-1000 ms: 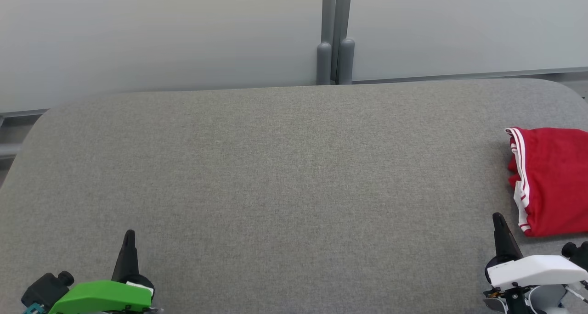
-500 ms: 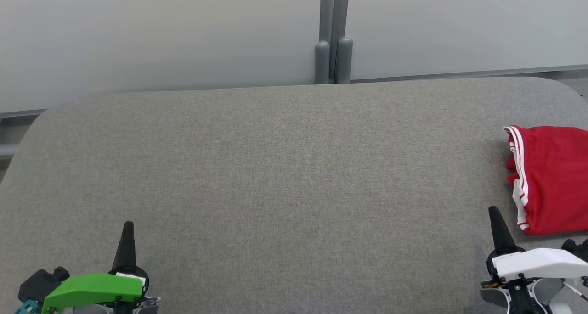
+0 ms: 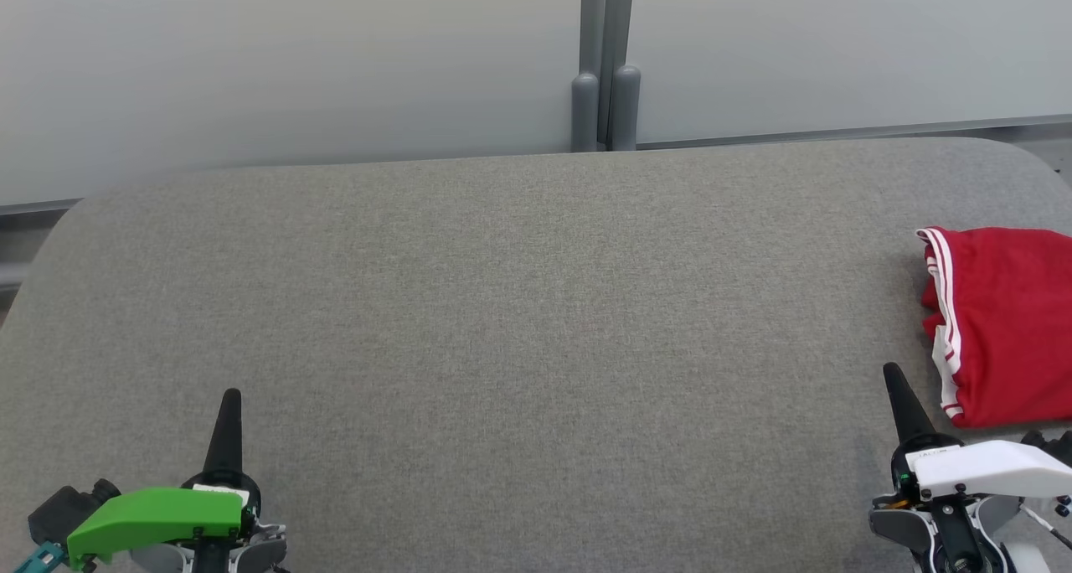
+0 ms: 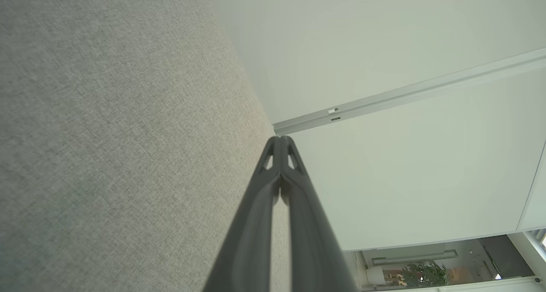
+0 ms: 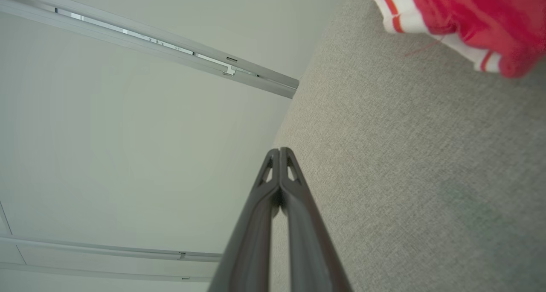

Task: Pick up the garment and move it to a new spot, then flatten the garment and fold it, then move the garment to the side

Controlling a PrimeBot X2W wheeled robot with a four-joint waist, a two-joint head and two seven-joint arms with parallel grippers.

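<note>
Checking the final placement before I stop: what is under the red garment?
The red garment lies folded on the grey fabric surface, near its right edge. Anything beneath or between its layers is covered, and its right part runs out of the head view.

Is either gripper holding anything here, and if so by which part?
Nothing is held: left gripper and right gripper are shut and empty, and the red garment lies free of both.

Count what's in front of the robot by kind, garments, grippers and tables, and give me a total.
Red garment: 1
Grippers: 2, the left gripper and the right gripper, both shut and empty
Grey table: 1
Total: 4
</note>
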